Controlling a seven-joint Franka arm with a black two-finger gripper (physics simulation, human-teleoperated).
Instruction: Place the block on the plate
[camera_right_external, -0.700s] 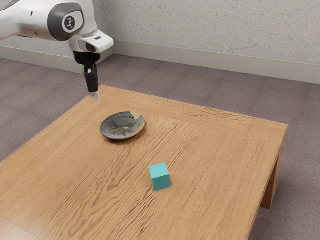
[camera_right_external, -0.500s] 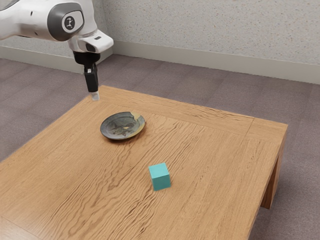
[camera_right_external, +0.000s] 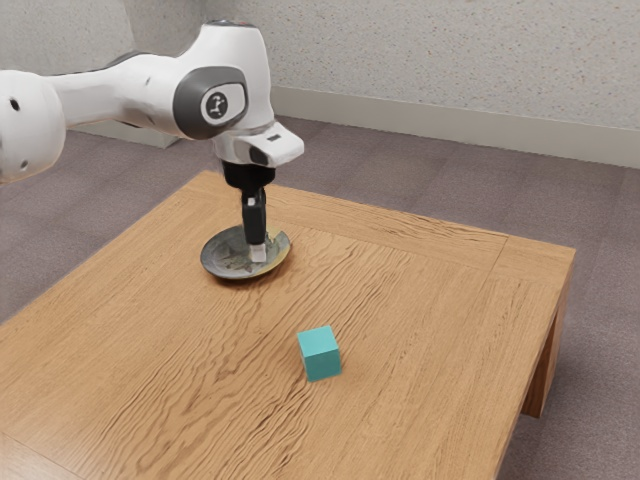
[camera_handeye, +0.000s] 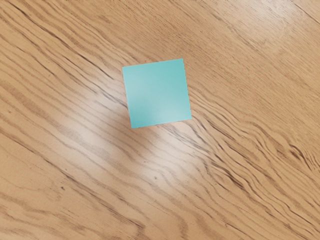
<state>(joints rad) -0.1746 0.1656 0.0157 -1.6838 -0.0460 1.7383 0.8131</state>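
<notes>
A teal cube-shaped block (camera_right_external: 320, 354) sits upright on a brown wood-grained desk (camera_right_external: 430, 330), just below the center of the exterior view's frame and well apart from a round, dark gray plate (camera_right_external: 223, 262) with a yellowish patch at its rim, left of center. A white robotic arm (camera_right_external: 150, 92) reaches in from the upper left of the frame, its black end effector (camera_right_external: 258, 253) pointing down, with the pale tip overlapping the plate in that view; whether it stands apart or together cannot be told. The wrist view looks down on the block's flat top, surrounded by wavy grain. Behind the desk lie a purplish-gray floor (camera_right_external: 440, 182) and a speckled, pale wall (camera_right_external: 450, 60).
</notes>
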